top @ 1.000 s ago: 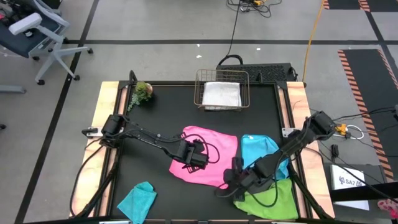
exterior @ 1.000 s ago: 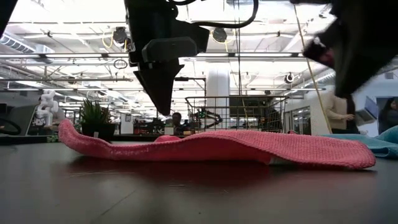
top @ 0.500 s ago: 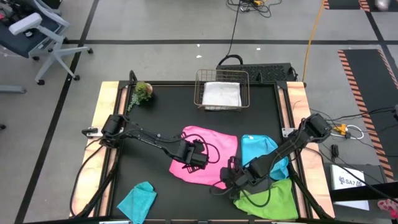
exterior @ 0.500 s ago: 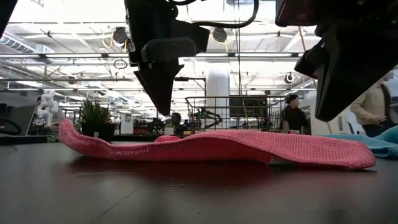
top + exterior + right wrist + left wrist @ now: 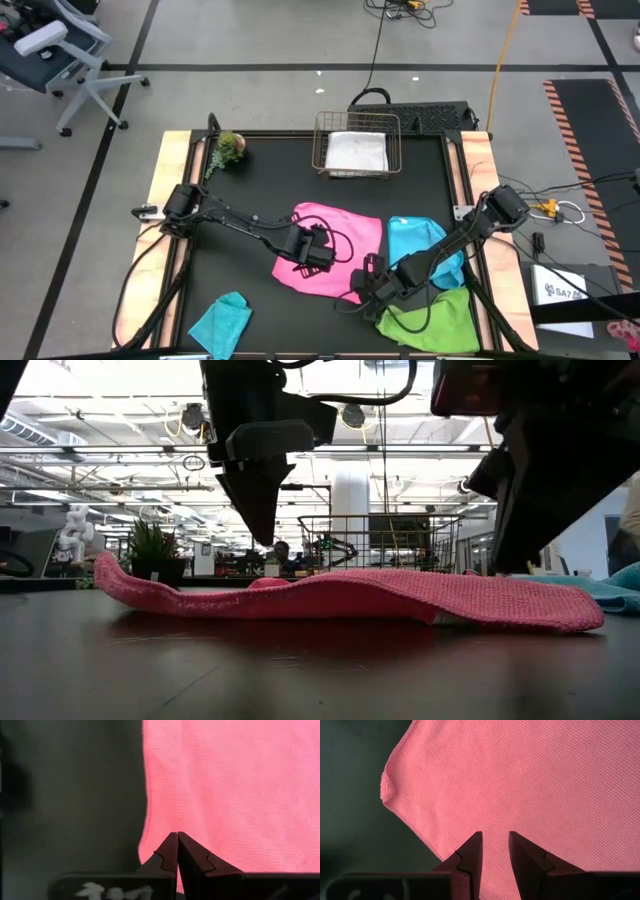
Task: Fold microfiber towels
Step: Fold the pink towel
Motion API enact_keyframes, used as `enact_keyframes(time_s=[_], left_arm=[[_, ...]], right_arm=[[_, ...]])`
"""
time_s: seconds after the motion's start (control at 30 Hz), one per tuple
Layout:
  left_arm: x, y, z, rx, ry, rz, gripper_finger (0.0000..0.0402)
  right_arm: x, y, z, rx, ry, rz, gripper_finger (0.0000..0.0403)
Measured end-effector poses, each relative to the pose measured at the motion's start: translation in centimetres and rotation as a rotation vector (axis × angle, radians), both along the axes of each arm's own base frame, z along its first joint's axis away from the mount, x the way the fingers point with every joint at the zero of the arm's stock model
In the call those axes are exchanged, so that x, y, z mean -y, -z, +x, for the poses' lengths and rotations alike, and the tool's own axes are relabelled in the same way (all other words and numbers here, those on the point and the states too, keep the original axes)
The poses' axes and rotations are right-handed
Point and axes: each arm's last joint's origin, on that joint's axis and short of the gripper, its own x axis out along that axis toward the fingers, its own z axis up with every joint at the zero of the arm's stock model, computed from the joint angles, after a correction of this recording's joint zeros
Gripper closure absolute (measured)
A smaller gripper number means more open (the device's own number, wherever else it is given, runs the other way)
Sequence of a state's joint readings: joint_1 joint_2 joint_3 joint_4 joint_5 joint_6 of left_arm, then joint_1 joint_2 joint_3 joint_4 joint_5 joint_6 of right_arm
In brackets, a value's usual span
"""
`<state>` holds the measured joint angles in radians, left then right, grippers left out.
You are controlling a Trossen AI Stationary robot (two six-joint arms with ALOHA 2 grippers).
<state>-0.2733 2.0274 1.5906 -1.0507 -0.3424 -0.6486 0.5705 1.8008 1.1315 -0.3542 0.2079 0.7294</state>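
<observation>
A hot pink towel point(image 5: 338, 245) lies spread flat on the black table point(image 5: 250, 190), its edge point(image 5: 350, 598) slightly rippled in the low view. My left gripper point(image 5: 495, 839) hangs over the towel's left part point(image 5: 308, 256). It is open by a narrow gap with nothing in it, and its tips point(image 5: 262, 536) are clear above the cloth. My right gripper point(image 5: 177, 836) is shut and points down at the towel's near right edge point(image 5: 358, 292), very low over it point(image 5: 505, 565). Sky blue point(image 5: 420, 245), lime green point(image 5: 432, 318) and teal point(image 5: 222, 322) towels lie flat on the table. My right gripper's shut tips stand at the pink towel's edge strip point(image 5: 160, 827), coming from above at a slant. Whether they touch the cloth I cannot tell. The towel lies flat beneath them.
A wire basket point(image 5: 357, 128) with a folded white towel point(image 5: 356, 152) stands at the far edge. A small green plant point(image 5: 228, 150) is at the far left. Bare black table lies left of and beyond the pink towel.
My right gripper has come down and shifted a little toward the table's left, from over the green towel's edge onto the pink towel's near right edge, staying shut. The towels have not moved.
</observation>
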Motion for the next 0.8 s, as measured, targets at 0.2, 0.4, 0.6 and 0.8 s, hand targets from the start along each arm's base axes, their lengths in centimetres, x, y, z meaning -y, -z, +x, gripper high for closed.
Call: enact_keyframes(time_s=[0.2,0.4,0.6,0.8], left_arm=[[0.0,0.0,0.0,0.000,0.000,0.000,0.0305],[0.0,0.0,0.0,-0.003,0.011,0.004,0.0305],[0.0,0.0,0.0,-0.002,0.011,0.008,0.0305],[0.0,0.0,0.0,-0.002,0.011,0.008,0.0305]], right_arm=[[0.1,1.0,-0.5,-0.008,0.041,0.028,0.0403],[-0.1,1.6,-1.3,-0.036,0.036,0.041,0.0403],[-0.6,2.5,-2.1,-0.028,0.064,0.119,0.0403],[-1.6,2.9,-3.1,-0.068,0.042,0.180,0.0403]])
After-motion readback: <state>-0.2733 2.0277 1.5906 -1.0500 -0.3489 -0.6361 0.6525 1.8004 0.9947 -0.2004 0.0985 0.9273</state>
